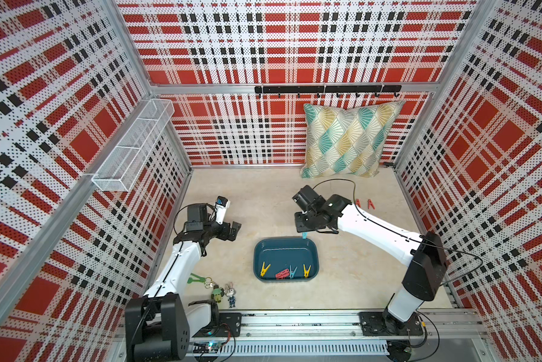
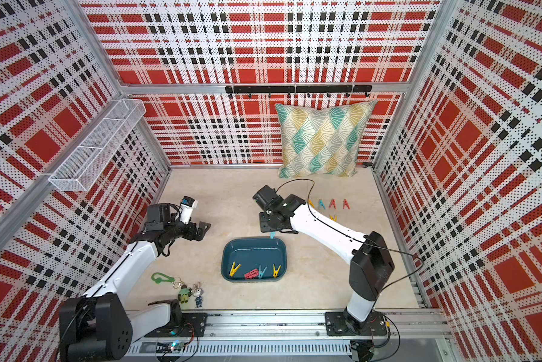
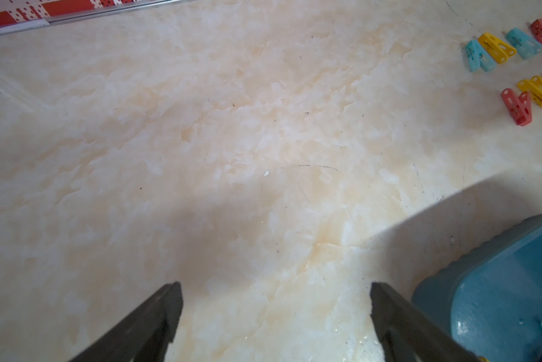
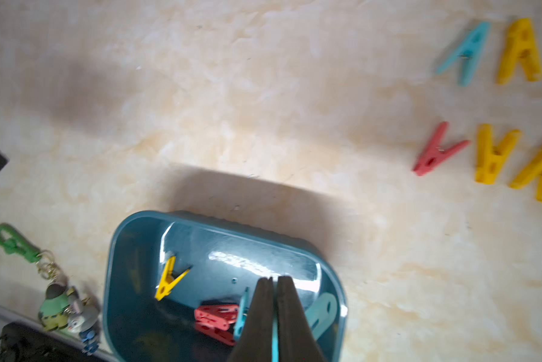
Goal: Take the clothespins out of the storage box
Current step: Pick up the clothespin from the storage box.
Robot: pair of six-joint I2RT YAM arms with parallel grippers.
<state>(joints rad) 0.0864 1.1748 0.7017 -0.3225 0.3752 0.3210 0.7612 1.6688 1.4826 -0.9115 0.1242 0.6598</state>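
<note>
The dark teal storage box (image 1: 260, 250) (image 2: 229, 250) sits mid-table. In it lie a yellow clothespin (image 1: 265, 269), a red one (image 1: 282, 274), a teal one (image 1: 292, 272) and another yellow one (image 1: 307, 271). My right gripper (image 1: 302, 231) (image 4: 275, 279) hangs over the box's far rim, shut on a teal clothespin (image 1: 304, 235) (image 4: 275, 332) that dangles below its fingers. Several more clothespins (image 2: 333, 204) (image 4: 439, 150) lie in rows on the table behind the right arm. My left gripper (image 1: 233, 230) (image 3: 276, 291) is open and empty, left of the box (image 3: 482, 282).
A patterned pillow (image 1: 348, 141) leans on the back wall under a black hook rail (image 1: 326, 90). A white wire basket (image 1: 132, 147) hangs on the left wall. A green clip with keychain figurines (image 1: 197, 278) lies front left, near the left arm's base.
</note>
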